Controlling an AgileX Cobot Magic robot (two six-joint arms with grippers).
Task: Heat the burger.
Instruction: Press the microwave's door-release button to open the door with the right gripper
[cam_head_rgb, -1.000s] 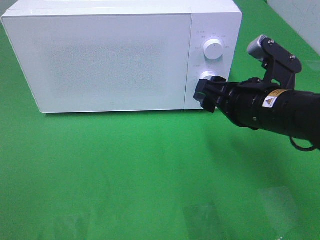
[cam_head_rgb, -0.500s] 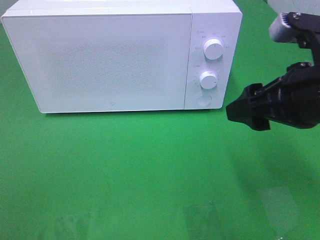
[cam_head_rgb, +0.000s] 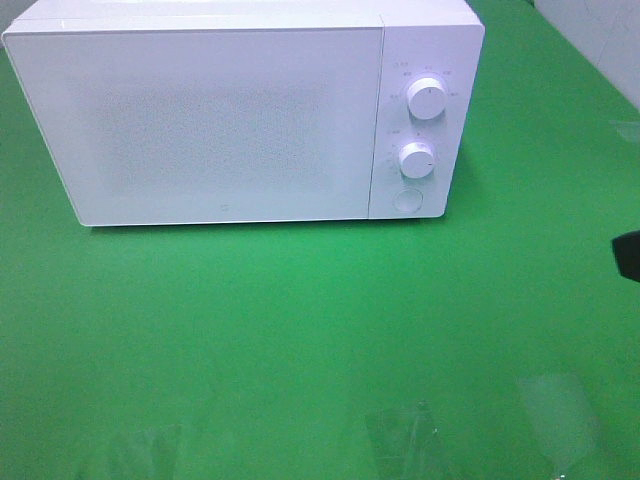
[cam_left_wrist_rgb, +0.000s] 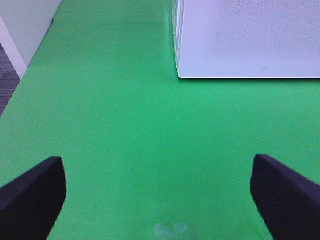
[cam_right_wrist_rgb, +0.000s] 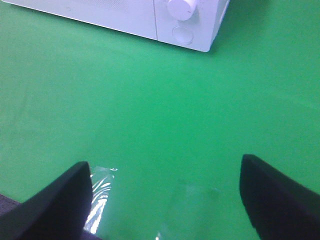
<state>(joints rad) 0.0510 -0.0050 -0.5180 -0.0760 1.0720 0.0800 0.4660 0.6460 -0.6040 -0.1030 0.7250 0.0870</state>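
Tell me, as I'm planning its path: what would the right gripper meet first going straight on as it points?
Probably the green cloth, short of the microwave; the right gripper is open and holds nothing. Depth is unclear.

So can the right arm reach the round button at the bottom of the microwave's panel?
Probably yes. The open right gripper faces the button, with only green cloth between them; nothing seen blocks it.
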